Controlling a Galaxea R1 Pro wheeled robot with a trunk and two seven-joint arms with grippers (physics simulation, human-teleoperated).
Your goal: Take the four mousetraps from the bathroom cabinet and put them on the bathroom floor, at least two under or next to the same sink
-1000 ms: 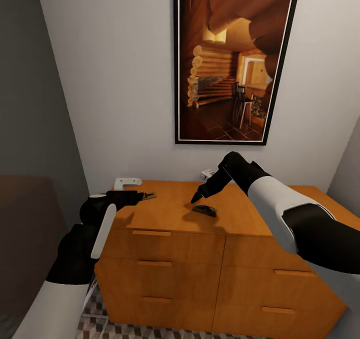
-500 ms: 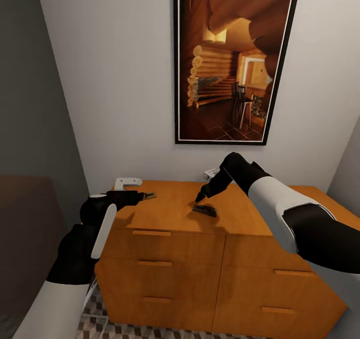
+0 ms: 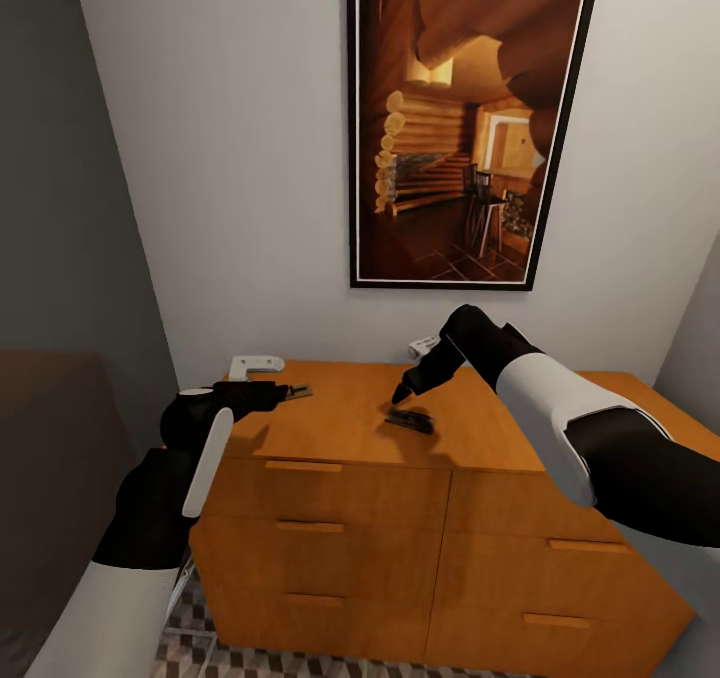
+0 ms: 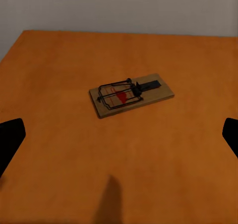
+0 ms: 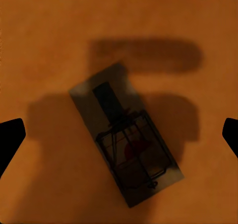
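Two mousetraps [image 3: 410, 420], small wooden boards with dark wire, lie flat on the top of the orange-brown cabinet [image 3: 330, 523]. My right gripper [image 3: 400, 395] hangs just above one of them and slightly to its left, pointing down. In the right wrist view this mousetrap [image 5: 126, 149] lies in shadow below the open right gripper [image 5: 119, 135], untouched. My left gripper [image 3: 298, 391] hovers over the cabinet's left end, level and aimed at the other trap. The left wrist view has that mousetrap [image 4: 131, 95] some way ahead of the open left gripper [image 4: 120, 139], which holds nothing.
A large framed picture [image 3: 465, 118] hangs on the white wall behind the cabinet. A dark grey wall [image 3: 60, 258] stands close on the left. Cube-patterned bathroom floor [image 3: 195, 643] shows below the cabinet's closed drawer fronts with bar handles [image 3: 310, 527].
My right gripper has shifted slightly to the right and up above one mousetrap. Both traps and the left arm have stayed where they were.
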